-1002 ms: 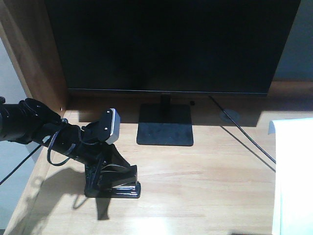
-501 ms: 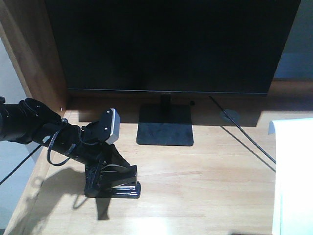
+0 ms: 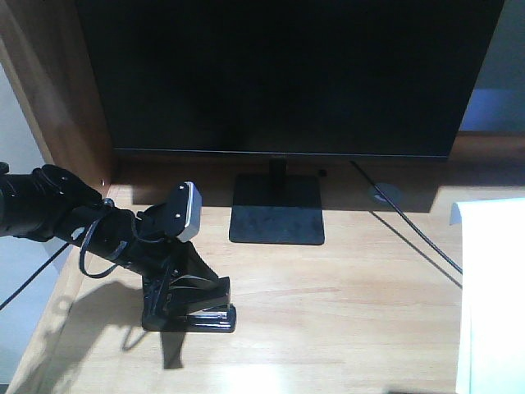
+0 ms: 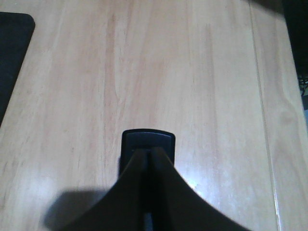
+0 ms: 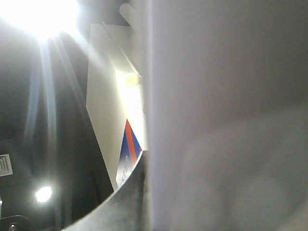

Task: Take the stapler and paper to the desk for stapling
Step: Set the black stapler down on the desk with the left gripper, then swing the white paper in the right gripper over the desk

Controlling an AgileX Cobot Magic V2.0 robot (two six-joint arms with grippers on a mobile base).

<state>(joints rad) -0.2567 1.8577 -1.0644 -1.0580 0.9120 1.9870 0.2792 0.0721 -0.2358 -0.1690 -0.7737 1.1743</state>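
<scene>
Your left claw (image 3: 184, 305) was clamped shut on the stapler (image 3: 207, 317), which rested on the desk (image 3: 353, 304) front-left of the monitor (image 3: 287, 74) stand. The paper (image 3: 496, 304) stood at the desk's right edge. One finger (image 5: 120, 204) of your right claw (image 5: 147, 166) lay against it, but whether that claw was gripping the sheet couldn't be told.

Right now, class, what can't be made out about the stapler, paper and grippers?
Stapler: left gripper covers most of it in front and left wrist views.
Paper: cut off by front view's right edge; a blur in right wrist view.
Right gripper: paper hides its grip, right wrist view.
</scene>
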